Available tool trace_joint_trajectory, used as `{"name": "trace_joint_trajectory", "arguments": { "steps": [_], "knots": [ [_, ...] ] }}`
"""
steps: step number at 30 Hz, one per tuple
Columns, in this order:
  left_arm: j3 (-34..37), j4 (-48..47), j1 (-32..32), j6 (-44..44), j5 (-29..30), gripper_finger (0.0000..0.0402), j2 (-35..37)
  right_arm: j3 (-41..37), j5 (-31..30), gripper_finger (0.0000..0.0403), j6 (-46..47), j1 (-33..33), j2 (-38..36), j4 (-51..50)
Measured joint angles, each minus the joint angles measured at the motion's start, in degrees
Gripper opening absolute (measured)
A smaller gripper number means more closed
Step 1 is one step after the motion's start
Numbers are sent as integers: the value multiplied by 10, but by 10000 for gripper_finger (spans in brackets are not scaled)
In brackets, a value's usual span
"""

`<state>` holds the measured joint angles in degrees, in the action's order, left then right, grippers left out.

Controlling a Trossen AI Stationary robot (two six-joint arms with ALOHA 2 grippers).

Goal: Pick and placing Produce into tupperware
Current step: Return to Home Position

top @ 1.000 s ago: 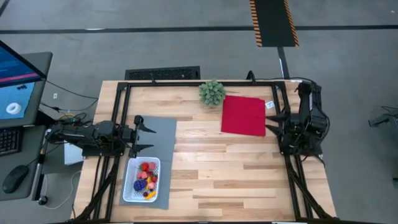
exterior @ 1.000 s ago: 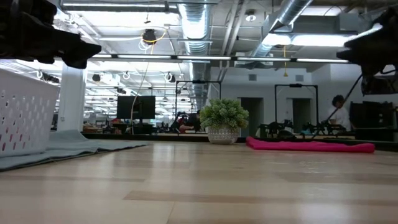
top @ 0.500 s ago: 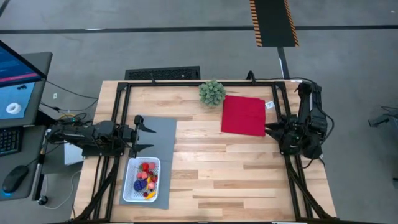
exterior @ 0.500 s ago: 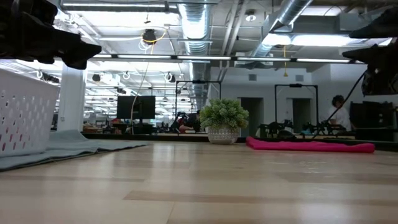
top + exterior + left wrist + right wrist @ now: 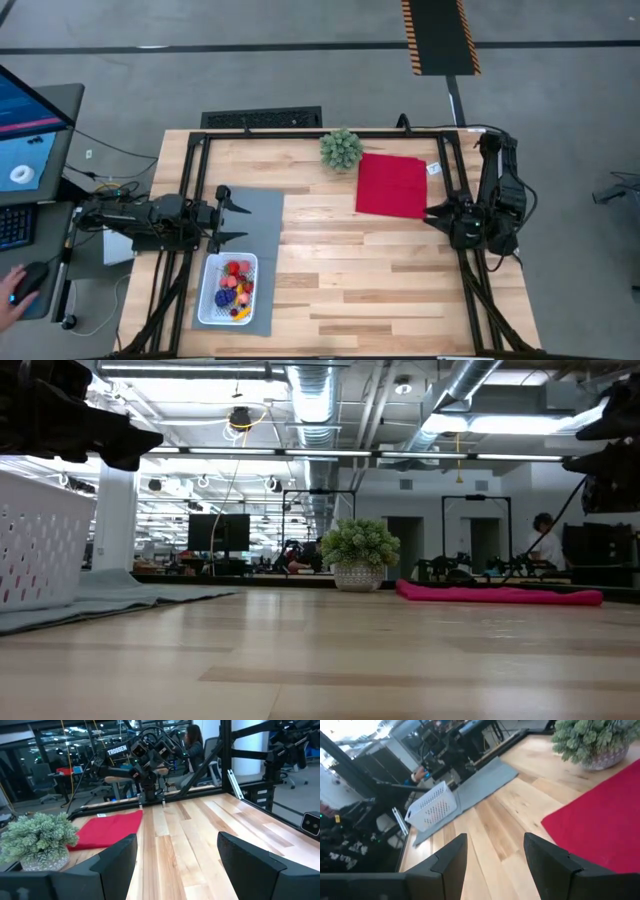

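The tupperware (image 5: 202,292) is a white mesh-walled container that stands on the near end of a grey mat. It also shows in the low view (image 5: 40,540) and the right wrist view (image 5: 432,807). The produce (image 5: 236,285), small red, pink, yellow and purple pieces, lies inside it. My left gripper (image 5: 233,223) hovers open over the mat, just beyond the tupperware's far side, and its wrist view (image 5: 175,870) shows nothing between the fingers. My right gripper (image 5: 432,212) hangs open at the table's right side, by the red cloth's near right corner, also empty (image 5: 492,865).
A red cloth (image 5: 392,185) lies flat at the far right, with a green potted plant (image 5: 341,148) just to its left near the far edge. The grey mat (image 5: 258,215) covers the left side. A black frame rims the table. A person's hand (image 5: 10,290) rests on a mouse off the table's left.
My right gripper has moved a little toward the table's near edge, staying open. A person's hand has come onto the mouse beside the table. The tupperware and the produce have not moved.
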<state>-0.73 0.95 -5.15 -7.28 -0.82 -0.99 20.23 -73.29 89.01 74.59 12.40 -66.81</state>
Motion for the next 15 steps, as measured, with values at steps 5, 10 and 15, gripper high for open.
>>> {"name": "trace_joint_trajectory", "arguments": {
  "steps": [5, 10, 15],
  "knots": [
    [0, 0, 0, 0, 0, 269, 0, 0, 4, 219, 0, 0, 0, 0],
    [0, 0, 0, 1, 0, 269, 0, 0, 4, 219, 0, 0, 0, 0],
    [0, 0, 0, 2, 0, 269, 0, 0, 4, 219, 0, 0, 0, 0]
  ]
}}
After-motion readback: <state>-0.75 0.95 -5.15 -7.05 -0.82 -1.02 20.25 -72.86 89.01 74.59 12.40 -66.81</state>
